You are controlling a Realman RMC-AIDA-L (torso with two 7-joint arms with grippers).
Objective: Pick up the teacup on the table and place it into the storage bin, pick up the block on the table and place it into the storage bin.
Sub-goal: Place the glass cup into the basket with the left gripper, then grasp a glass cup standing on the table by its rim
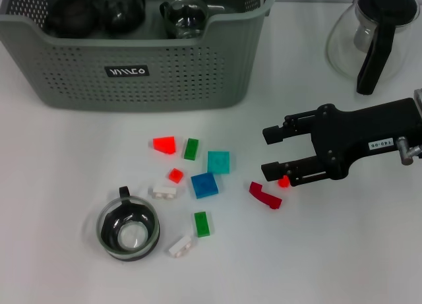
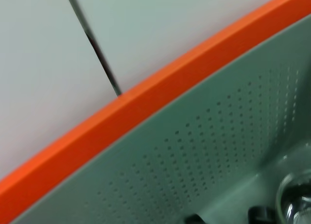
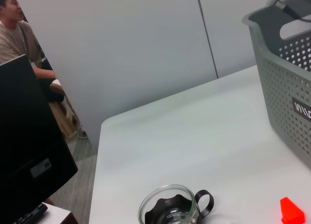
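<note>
Under right gripper point(image 1: 275, 151), seemingly, red block point(image 1: 284, 181).

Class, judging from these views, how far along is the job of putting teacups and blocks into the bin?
Done: several glass cups already sit in the bin. In hand: the right claw is open over a small red block on the table, nothing gripped. Left: one teacup and the scattered blocks, such as the blue one. The left claw is out of sight; its camera looks into the bin.

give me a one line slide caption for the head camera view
Right end effector, open, reaches toward scattered blocks beside a teacup, storage bin behind.
</note>
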